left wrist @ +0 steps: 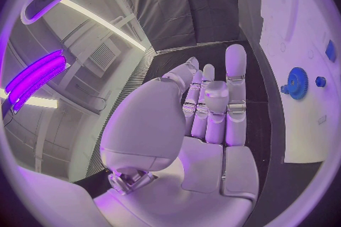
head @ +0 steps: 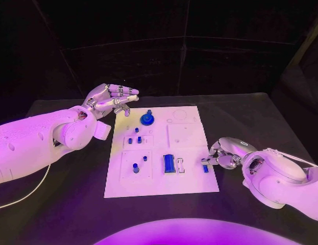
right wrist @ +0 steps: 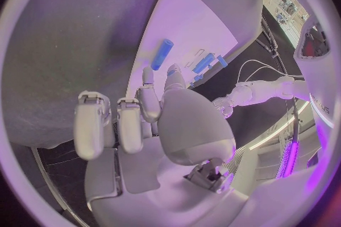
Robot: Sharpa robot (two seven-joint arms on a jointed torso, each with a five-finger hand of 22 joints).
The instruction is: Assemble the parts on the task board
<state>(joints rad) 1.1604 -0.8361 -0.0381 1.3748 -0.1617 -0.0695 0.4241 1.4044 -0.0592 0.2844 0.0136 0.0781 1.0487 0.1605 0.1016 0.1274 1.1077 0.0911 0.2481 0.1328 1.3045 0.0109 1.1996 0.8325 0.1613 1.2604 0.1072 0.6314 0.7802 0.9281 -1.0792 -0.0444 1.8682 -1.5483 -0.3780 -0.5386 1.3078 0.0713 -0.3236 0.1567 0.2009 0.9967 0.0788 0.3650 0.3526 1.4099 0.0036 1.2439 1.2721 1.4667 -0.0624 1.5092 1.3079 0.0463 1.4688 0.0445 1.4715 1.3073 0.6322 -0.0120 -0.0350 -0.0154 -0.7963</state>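
1. Head cam: high, looking down at the table [head: 63, 109]; board [head: 162, 153] centred, both arms coming in from the sides.
2. Left wrist cam: sits right behind the left hand [left wrist: 206, 119], facing along the palm; board [left wrist: 302, 39] and gear [left wrist: 296, 82] off to the side.
3. Right wrist cam: right behind the right hand [right wrist: 142, 124], well above the board [right wrist: 192, 28].
4. Overlap: all three views catch the board; the head view also covers both hands.
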